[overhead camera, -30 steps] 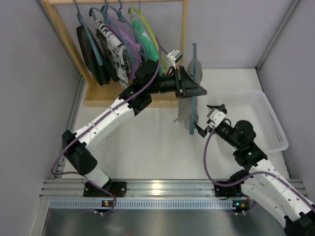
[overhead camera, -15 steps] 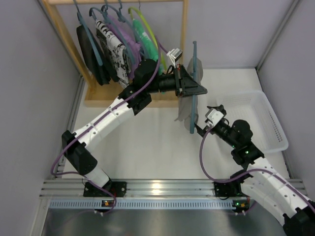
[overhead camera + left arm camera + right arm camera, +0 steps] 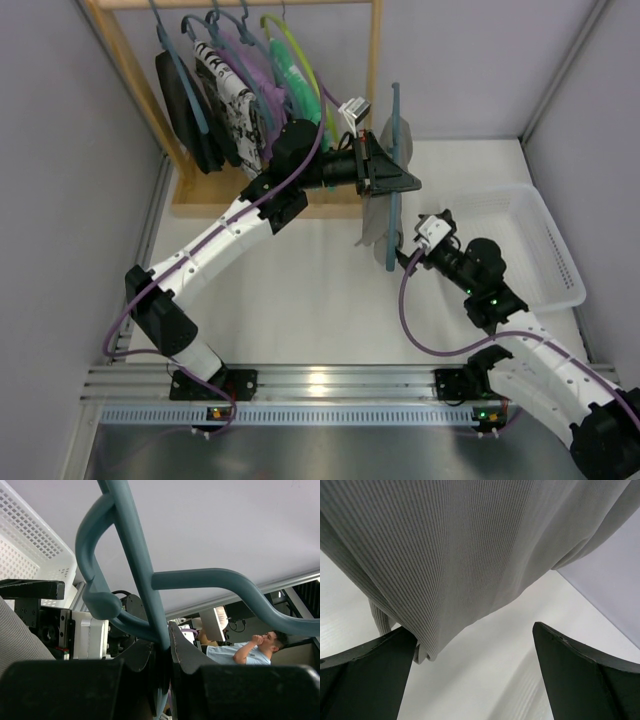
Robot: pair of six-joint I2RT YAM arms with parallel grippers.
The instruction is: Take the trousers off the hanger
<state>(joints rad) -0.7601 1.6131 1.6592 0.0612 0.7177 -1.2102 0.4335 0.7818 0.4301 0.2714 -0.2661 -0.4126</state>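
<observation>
Worktop (image 3: 300,300): white, matte, walls on three sides.
Far-left corner: wooden rack base (image 3: 195,207) stands on it.
Right side: white mesh basket (image 3: 557,242), next to wall.
Near edge: alu. rail (image 3: 330,382) w/ both arm bases.

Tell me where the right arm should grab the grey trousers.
Grip the trousers at their hanging lower edge, coming from the side with the right gripper: the cloth droops free there, ahead of its open jaws, while the left gripper clamps the hanger.
</observation>
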